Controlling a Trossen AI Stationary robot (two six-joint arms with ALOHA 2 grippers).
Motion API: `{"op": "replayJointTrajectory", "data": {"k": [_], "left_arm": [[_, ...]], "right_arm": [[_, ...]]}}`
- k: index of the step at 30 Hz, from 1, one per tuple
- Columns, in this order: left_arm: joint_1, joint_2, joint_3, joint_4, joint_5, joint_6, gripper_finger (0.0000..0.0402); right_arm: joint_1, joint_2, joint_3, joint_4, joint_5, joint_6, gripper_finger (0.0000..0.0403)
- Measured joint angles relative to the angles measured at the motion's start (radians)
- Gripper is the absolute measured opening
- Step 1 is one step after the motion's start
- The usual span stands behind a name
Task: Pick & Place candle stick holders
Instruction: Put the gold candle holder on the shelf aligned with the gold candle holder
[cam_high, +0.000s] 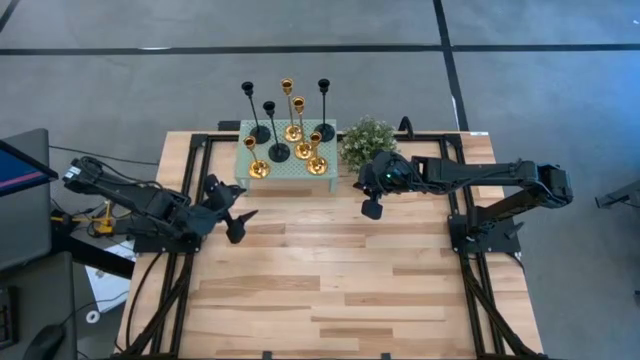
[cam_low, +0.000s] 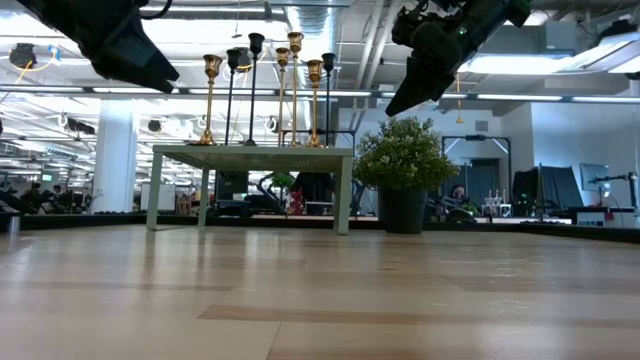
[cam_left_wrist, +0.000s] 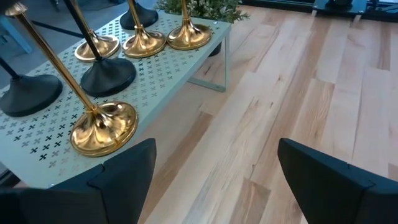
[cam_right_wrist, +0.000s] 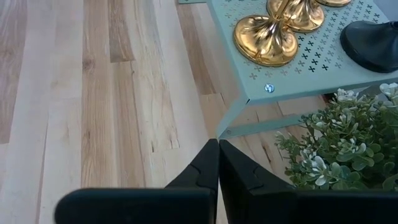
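Standing on the little table (cam_high: 325, 168), the candle stick holders (cam_high: 293, 129) are flanked by an open left claw (cam_high: 240, 222) and shut right claw (cam_high: 372, 209).

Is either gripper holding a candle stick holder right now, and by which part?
Nothing is held. The left gripper is open and empty; the right gripper is shut on nothing.

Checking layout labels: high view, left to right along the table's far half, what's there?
left gripper, jaws open → mint-green little table carrying the candle stick holders → potted plant → right gripper, jaws shut.
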Motion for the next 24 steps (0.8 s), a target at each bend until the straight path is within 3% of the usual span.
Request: {"op": "replayJointTrajectory", "data": {"k": [24], "left_arm": [[0.001, 0.000, 0.000, 0.023, 0.001, -0.005, 0.0335]], "right_arm": [[0.000, 0.000, 0.000, 0.000, 0.000, 0.000, 0.0000]]}}
